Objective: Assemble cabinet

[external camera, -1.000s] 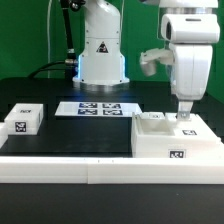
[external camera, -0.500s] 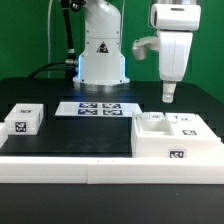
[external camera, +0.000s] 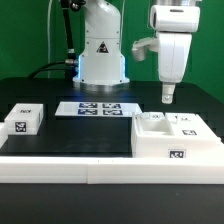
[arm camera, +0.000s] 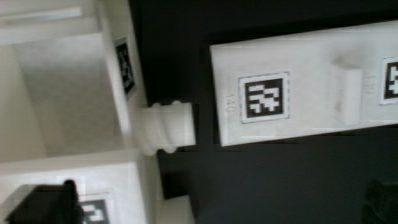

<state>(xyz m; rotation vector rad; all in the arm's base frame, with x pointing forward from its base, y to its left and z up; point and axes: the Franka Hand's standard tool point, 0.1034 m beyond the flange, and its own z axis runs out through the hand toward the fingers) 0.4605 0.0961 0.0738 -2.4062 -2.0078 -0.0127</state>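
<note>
The cabinet (external camera: 175,138) is a large white box with open compartments and tags, standing at the exterior view's right near the front rail. My gripper (external camera: 168,97) hangs in the air above and behind the cabinet's left part, touching nothing. In the wrist view the cabinet (arm camera: 63,95) shows with a tag on its side and a short white knob (arm camera: 166,125) sticking out. The gripper (arm camera: 214,205) has its dark fingertips (arm camera: 39,203) far apart at the picture's edges, open, with part of the cabinet and black table between them.
A small white tagged block (external camera: 22,120) lies at the exterior view's left. The marker board (external camera: 97,108) lies flat in front of the robot base (external camera: 101,55). A long low white rail (external camera: 70,170) edges the table's front.
Since one second ago the gripper has moved from the cabinet's top toward the exterior view's left, empty. Over the last half second the gripper has moved only a little.
</note>
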